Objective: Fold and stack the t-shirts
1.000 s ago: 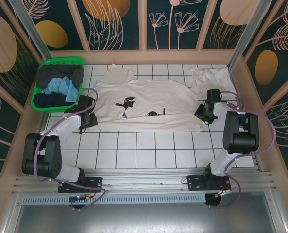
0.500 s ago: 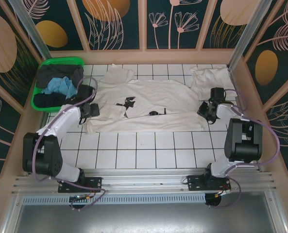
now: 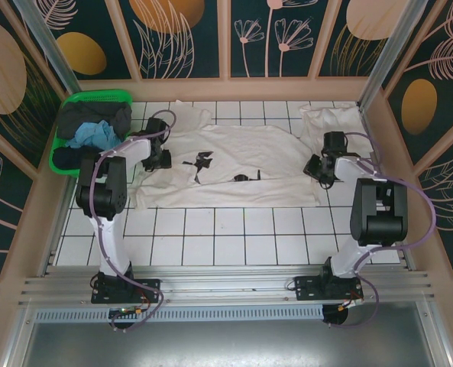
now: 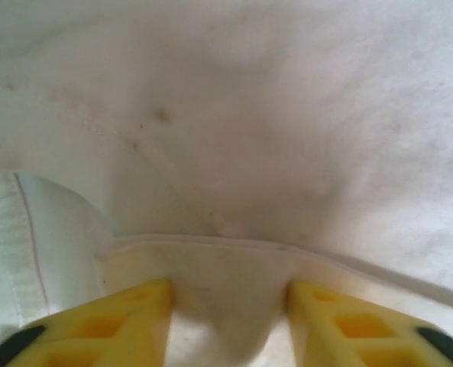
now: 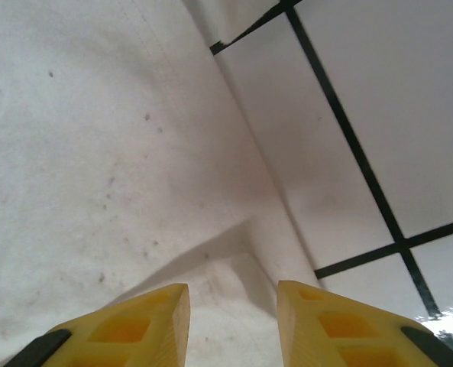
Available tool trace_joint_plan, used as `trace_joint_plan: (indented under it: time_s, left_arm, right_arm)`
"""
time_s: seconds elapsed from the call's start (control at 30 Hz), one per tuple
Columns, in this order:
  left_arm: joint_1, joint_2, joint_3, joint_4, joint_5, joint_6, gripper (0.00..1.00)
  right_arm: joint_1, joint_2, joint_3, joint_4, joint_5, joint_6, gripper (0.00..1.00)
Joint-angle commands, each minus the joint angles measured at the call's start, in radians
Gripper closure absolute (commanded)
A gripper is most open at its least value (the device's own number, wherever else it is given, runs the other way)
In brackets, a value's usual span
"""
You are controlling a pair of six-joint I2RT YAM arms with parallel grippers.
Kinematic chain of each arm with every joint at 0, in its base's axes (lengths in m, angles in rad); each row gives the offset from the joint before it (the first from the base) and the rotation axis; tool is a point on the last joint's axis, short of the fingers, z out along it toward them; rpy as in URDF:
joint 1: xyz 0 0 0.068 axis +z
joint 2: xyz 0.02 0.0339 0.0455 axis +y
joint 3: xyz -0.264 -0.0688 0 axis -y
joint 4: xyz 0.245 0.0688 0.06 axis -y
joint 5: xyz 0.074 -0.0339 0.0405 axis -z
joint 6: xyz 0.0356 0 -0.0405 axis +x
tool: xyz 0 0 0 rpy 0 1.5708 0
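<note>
Where the bare near tiles of the counter (image 3: 234, 237) end, one white t-shirt (image 3: 241, 191) lies spread flat across the middle, small black marks on its front. My left gripper (image 4: 228, 294) sits low on the shirt's left sleeve, fingers partly apart, a fold of hem between them. My right gripper (image 5: 232, 294) is at the shirt's right edge, likewise partly open, a cloth corner between the fingers. Far right corner: second t-shirt (image 3: 329, 118), bunched. Far left: green basket (image 3: 96, 97) holding dark clothes (image 3: 96, 116) and blue cloth (image 3: 96, 136).
</note>
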Motion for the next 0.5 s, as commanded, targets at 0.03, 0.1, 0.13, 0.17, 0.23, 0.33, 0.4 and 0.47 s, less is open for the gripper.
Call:
trace_joint_plan:
  time_s: [0.03, 0.1, 0.13, 0.17, 0.23, 0.33, 0.4, 0.47]
  left_arm:
    - [0.001, 0.031, 0.050, -0.029, 0.022, 0.027, 0.76]
    - [0.002, 0.013, 0.055, -0.032, 0.028, 0.030, 0.84]
    - [0.002, 0.005, 0.058, -0.036, 0.025, 0.031, 0.85]
    - [0.001, -0.005, 0.065, -0.044, 0.022, 0.032, 0.85]
    - [0.001, -0.027, 0.073, -0.058, 0.023, 0.035, 0.87]
    - [0.001, -0.059, 0.073, -0.071, 0.028, 0.037, 0.92]
    - [0.001, -0.076, 0.075, -0.084, 0.030, 0.040, 0.93]
    - [0.001, -0.095, 0.074, -0.088, 0.031, 0.042, 0.94]
  right_arm:
    - [0.018, 0.029, 0.017, -0.028, 0.089, -0.018, 0.66]
    - [0.021, 0.034, 0.014, -0.032, 0.089, -0.019, 0.69]
    - [0.020, 0.035, 0.012, -0.033, 0.088, -0.019, 0.69]
    - [0.021, 0.035, 0.012, -0.033, 0.089, -0.020, 0.69]
    - [0.024, 0.039, 0.008, -0.024, 0.085, -0.020, 0.70]
    - [0.024, 0.049, 0.005, -0.005, 0.059, -0.027, 0.76]
    - [0.030, 0.065, 0.010, -0.005, 0.047, -0.028, 0.79]
    - [0.034, 0.074, 0.014, -0.002, 0.049, -0.031, 0.79]
